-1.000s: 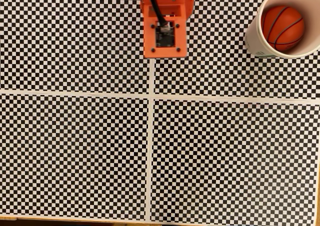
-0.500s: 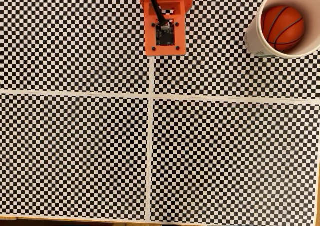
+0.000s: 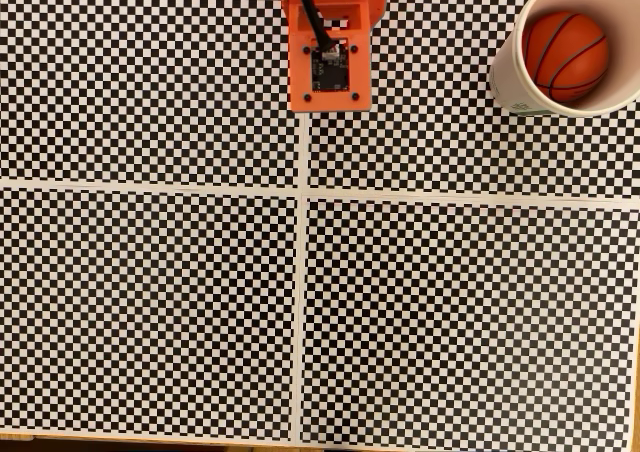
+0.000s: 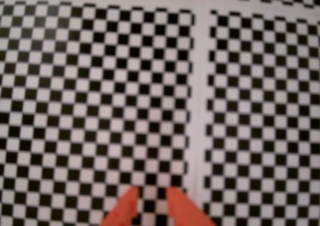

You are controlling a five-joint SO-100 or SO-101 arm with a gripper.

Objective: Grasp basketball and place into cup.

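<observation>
Ball: the small dark-orange basketball with thin black seam lines (image 3: 566, 55) sits inside the cup, resting low against its inner wall, as I see it in the fixed view.
Cup: the large cream-white paper cup with the rolled round rim (image 3: 508, 72) stands upright at the top right of that view, well apart from the arm.
Arm: the bright orange boxy arm body (image 3: 330, 42) is at the top centre of the fixed view, above the white dividing line of the black-and-white checkered mat (image 3: 150, 302).
Gripper: in the wrist view the gripper (image 4: 151, 202) shows two orange fingertips (image 4: 127, 206) at the bottom edge, a narrow gap between them with bare checkered mat showing through; I read it as nearly closed and holding nothing.
Task progress: I judge the placing done, since the ball is already in the cup.
Handling, ball: probably light and a little springy, with a grippy rubbery skin; round, so I would pinch it across its widest part to stop it squirting out.
Handling, cup: thin paper, likely light and easy to tip or crush, so I would keep the fingers off its rim.
</observation>
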